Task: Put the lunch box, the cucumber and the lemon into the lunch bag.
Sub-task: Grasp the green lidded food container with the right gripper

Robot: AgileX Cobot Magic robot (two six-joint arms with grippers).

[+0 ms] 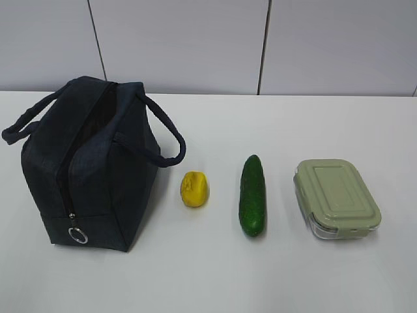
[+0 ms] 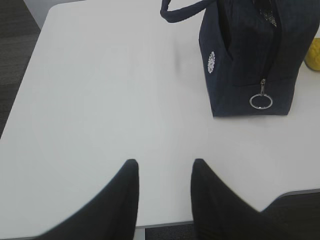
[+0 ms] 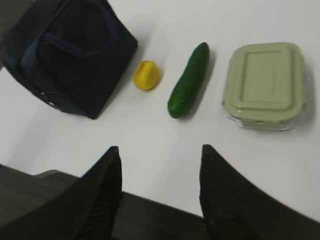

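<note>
The dark navy lunch bag [image 1: 91, 163] stands on the white table at the left, its zipper open at the top, ring pull low on its front; it also shows in the left wrist view [image 2: 250, 55] and the right wrist view [image 3: 70, 55]. The yellow lemon [image 1: 195, 188] lies to its right, then the dark green cucumber [image 1: 253, 195], then the lunch box [image 1: 336, 197] with its sage-green lid on. All three show in the right wrist view: lemon [image 3: 146, 75], cucumber [image 3: 188, 80], lunch box [image 3: 264, 84]. My left gripper [image 2: 163, 165] and right gripper [image 3: 160, 150] are open and empty, over the table's near edge.
The white table [image 1: 293, 274] ends at a grey panelled wall [image 1: 195, 45] behind. Dark floor shows past the table's near edge in the left wrist view [image 2: 300, 215] and the right wrist view [image 3: 30, 200]. Neither arm shows in the exterior view.
</note>
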